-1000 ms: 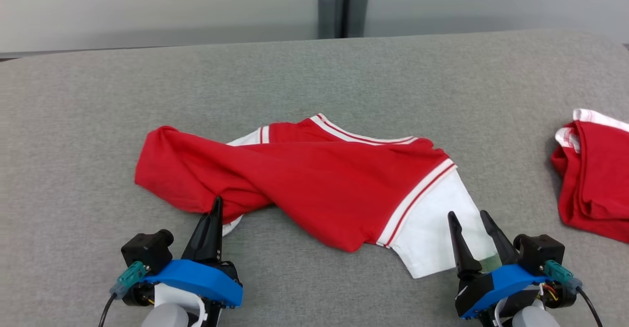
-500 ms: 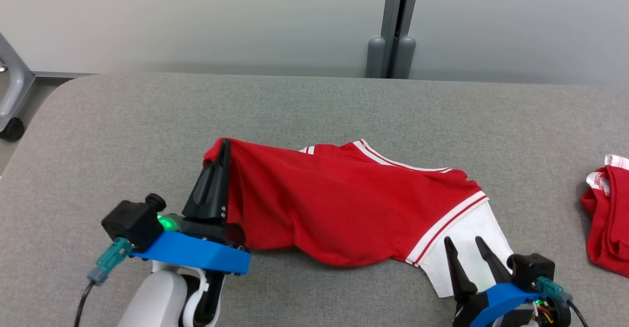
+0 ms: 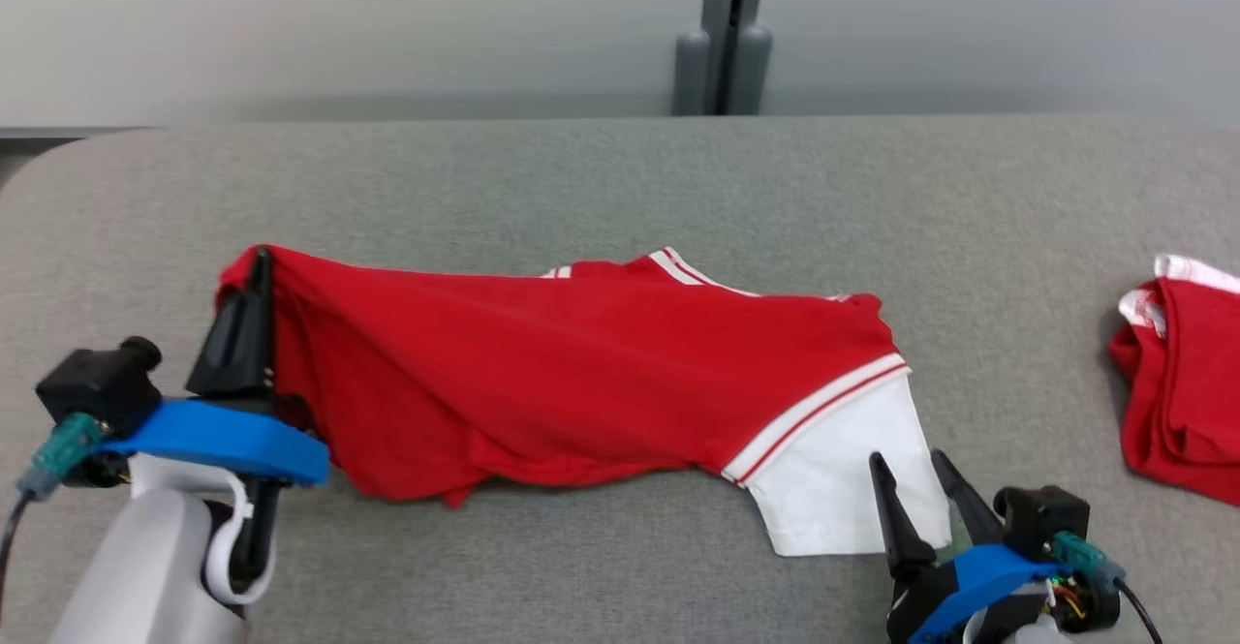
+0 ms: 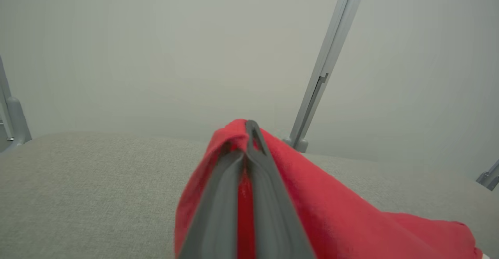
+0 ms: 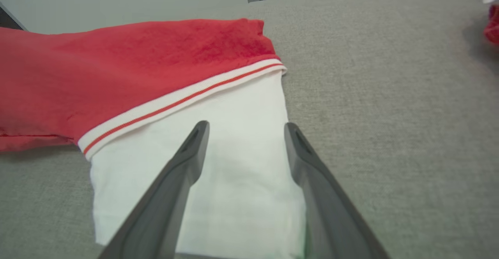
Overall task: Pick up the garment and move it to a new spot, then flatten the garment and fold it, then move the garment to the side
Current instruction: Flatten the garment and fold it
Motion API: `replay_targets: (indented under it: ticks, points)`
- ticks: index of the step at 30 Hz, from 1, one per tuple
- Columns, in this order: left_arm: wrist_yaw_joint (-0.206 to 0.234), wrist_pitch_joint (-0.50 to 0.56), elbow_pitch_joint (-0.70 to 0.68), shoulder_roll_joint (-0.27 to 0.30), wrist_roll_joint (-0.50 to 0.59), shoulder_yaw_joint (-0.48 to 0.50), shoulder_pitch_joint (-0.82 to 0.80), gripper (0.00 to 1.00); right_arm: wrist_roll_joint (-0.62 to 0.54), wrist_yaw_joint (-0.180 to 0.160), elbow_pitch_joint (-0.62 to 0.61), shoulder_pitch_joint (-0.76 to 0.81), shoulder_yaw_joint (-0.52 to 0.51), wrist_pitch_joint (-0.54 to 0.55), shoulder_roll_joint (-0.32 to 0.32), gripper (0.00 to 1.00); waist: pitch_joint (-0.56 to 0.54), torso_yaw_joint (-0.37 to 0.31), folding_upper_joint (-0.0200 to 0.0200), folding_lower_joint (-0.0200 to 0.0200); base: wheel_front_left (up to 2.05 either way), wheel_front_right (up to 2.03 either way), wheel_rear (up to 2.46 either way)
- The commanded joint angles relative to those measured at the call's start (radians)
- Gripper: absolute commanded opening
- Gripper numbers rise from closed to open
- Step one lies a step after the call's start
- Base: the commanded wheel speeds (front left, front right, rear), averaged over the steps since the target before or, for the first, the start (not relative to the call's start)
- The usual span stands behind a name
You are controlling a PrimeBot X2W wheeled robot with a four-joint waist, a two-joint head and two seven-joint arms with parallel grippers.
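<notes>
The limp garment (image 3: 581, 373) on the bench (image 3: 581, 179) is being gripped at its red corner by the left end effector (image 3: 258, 259), the open right end effector (image 3: 906, 460) being held over the white edge, probably a good hold.

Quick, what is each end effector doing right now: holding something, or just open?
Left end effector: closed, pinching an edge of the red garment.
Right end effector: open, holding nothing, fingers over the garment's white section.
</notes>
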Motion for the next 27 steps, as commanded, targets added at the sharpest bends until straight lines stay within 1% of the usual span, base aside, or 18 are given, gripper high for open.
replay_targets:
  ticks: [1, 3, 4, 5, 6, 8, 9, 11, 15, 20, 23, 27]
  points:
    - [0.001, -0.002, 0.025, 0.013, 0.003, 0.004, -0.024, 0.0, -0.004, 0.0, -0.013, -0.013, 0.003, -0.003, -0.004, 1.0, 0.012, -0.009, 0.0, 0.0, 0.0, 0.0, 0.0]
    - [0.001, -0.002, 0.077, 0.027, -0.002, 0.027, -0.054, 0.0, -0.009, 0.0, -0.029, -0.02, 0.008, -0.003, -0.005, 1.0, 0.036, -0.032, 0.0, 0.0, 0.0, 0.0, 0.0]
    - [0.001, -0.002, 0.104, 0.038, 0.019, 0.03, -0.067, 0.0, -0.01, 0.0, -0.04, -0.024, 0.008, -0.003, -0.005, 1.0, 0.046, -0.043, 0.0, 0.0, 0.0, 0.0, 0.0]
    - [0.001, -0.002, 0.131, 0.038, 0.024, 0.054, -0.074, 0.2, -0.012, 0.0, -0.049, -0.027, 0.016, -0.003, -0.004, 1.0, 0.053, -0.054, 0.0, 0.0, 0.0, 0.0, 0.0]
    - [0.002, -0.001, 0.168, 0.037, 0.037, 0.066, -0.076, 1.0, -0.015, 0.0, -0.059, -0.027, 0.015, -0.003, -0.004, 1.0, 0.058, -0.065, 0.0, 0.0, 0.0, 0.0, 0.0]
    - [0.002, -0.002, 0.216, 0.039, 0.081, 0.094, -0.087, 1.0, -0.018, 0.0, -0.08, -0.023, 0.013, -0.003, -0.005, 1.0, 0.062, -0.081, 0.0, 0.0, 0.0, 0.0, 0.0]
    - [0.004, -0.002, 0.248, 0.031, 0.096, 0.113, -0.081, 1.0, -0.018, 0.0, -0.093, -0.02, 0.015, -0.003, -0.005, 1.0, 0.061, -0.089, 0.0, 0.0, 0.0, 0.0, 0.0]
    - [0.007, -0.002, 0.269, 0.014, 0.14, 0.146, -0.071, 1.0, -0.017, 0.0, -0.114, -0.008, 0.007, -0.003, -0.004, 1.0, 0.055, -0.094, 0.0, 0.0, 0.0, 0.0, 0.0]
    - [0.013, -0.002, 0.283, -0.039, 0.206, 0.203, -0.016, 1.0, -0.019, 0.0, -0.146, 0.015, -0.01, -0.003, -0.005, 1.0, 0.032, -0.085, 0.0, 0.0, 0.0, 0.0, 0.0]
    - [0.006, -0.002, 0.268, -0.112, 0.248, 0.261, 0.063, 1.0, -0.014, 0.0, -0.182, 0.027, -0.018, -0.003, -0.004, 1.0, -0.001, -0.059, 0.0, 0.0, 0.0, 0.0, 0.0]
    - [0.002, -0.002, 0.237, -0.142, 0.282, 0.28, 0.106, 1.0, -0.017, 0.0, -0.204, 0.035, -0.025, -0.003, -0.005, 1.0, -0.024, -0.047, 0.0, 0.0, 0.0, 0.0, 0.0]
    - [0.0, -0.002, 0.178, -0.169, 0.345, 0.276, 0.172, 1.0, -0.041, 0.0, -0.224, 0.06, -0.046, -0.003, -0.005, 1.0, -0.064, -0.035, 0.0, 0.0, 0.0, 0.0, 0.0]
